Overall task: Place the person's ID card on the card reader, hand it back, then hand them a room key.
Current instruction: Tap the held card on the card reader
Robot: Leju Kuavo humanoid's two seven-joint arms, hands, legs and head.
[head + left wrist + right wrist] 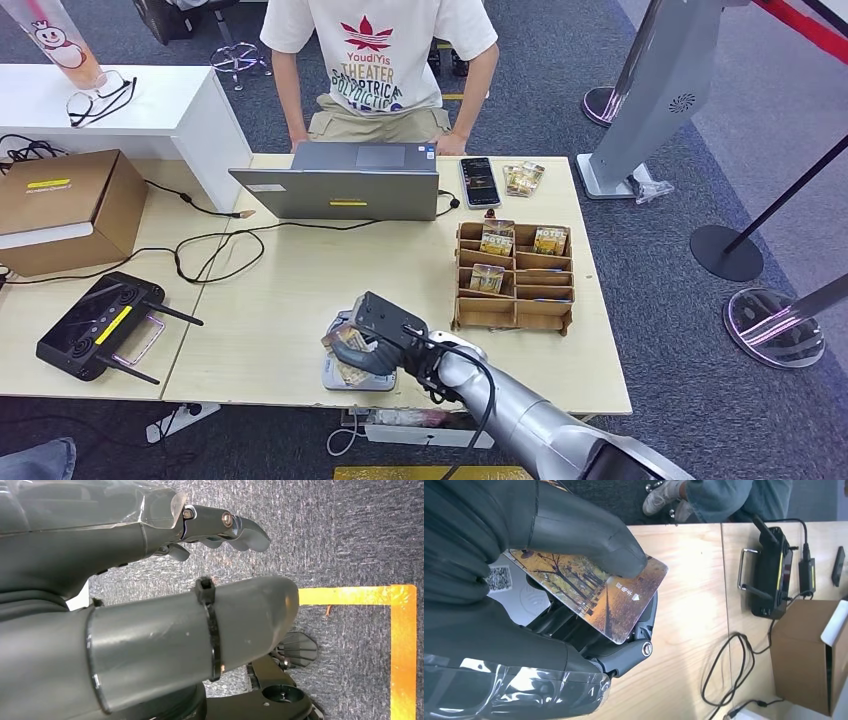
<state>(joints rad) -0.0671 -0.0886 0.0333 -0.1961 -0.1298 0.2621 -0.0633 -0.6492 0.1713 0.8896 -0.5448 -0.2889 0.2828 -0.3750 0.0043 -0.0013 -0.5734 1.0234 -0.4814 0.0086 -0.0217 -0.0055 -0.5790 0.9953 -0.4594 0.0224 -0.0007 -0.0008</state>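
Autumn-toned ID card [599, 597] sits pinched in my right hand [372, 338] directly above the card reader [338, 377], long axis tilted; my left hand [150, 580] hangs loosely curled, holding nothing.

Even, bright overhead lighting; soft shadows under my grey right robot hand [372, 340] on the pale wooden bench [290, 290]. Glare on its clear plastic wrist wrap. Wrist views: near surfaces sharp.

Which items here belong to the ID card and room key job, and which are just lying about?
Job: card held by right hand; card reader; wooden card rack; person.
Lying about: laptop; phone; cardboard box; black controller; glasses.
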